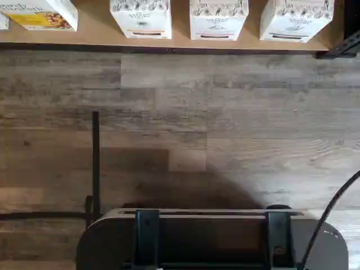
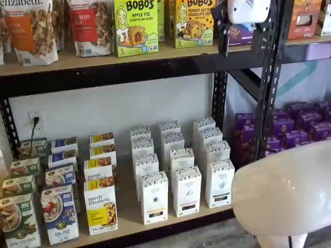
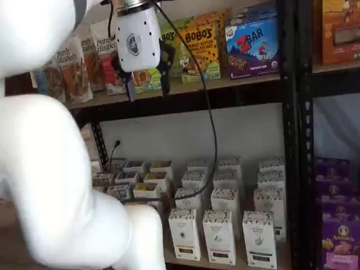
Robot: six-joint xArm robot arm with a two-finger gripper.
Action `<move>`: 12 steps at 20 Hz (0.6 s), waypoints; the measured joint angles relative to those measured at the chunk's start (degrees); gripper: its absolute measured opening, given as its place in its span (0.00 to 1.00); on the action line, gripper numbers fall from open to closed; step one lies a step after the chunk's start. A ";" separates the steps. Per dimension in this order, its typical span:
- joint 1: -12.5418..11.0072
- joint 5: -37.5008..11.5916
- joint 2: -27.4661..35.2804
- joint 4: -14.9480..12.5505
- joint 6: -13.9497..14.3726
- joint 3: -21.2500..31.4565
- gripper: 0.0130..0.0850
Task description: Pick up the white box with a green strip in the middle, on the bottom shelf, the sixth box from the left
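Observation:
The white box (image 2: 220,182) is a tall narrow carton with a speckled top band. It stands at the front of the right-hand white row on the bottom shelf (image 2: 129,219) and shows in both shelf views (image 3: 260,239). The wrist view shows the white box (image 1: 295,19) near the shelf's front rail, beside two like cartons. My gripper (image 3: 148,81) hangs high, level with the upper shelf and far above the box. Its two black fingers stand apart with nothing between them. In a shelf view the gripper's white body and both fingers (image 2: 225,31) show.
Two more rows of white cartons (image 2: 154,196) stand left of the target, then "purely elizabeth" boxes (image 2: 101,206). A black upright post (image 2: 266,77) stands right of it, with purple boxes (image 2: 295,129) beyond. My white arm (image 3: 45,169) fills the foreground. A black cable (image 3: 211,129) hangs down.

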 joint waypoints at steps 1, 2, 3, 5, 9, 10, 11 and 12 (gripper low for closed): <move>0.68 -0.09 -0.05 -0.98 0.44 0.07 1.00; 3.71 -0.74 -0.46 -5.09 2.13 0.50 1.00; 5.10 -1.30 -0.80 -7.30 2.98 0.81 1.00; 5.35 -1.75 -0.95 -8.24 3.24 0.98 1.00; 4.89 -3.10 -1.15 -8.23 3.01 2.16 1.00; 4.74 -3.97 -1.41 -8.12 2.99 2.89 1.00; 4.42 -4.92 -1.65 -7.83 2.84 3.74 1.00; 3.82 -6.37 -1.97 -7.41 2.49 4.97 1.00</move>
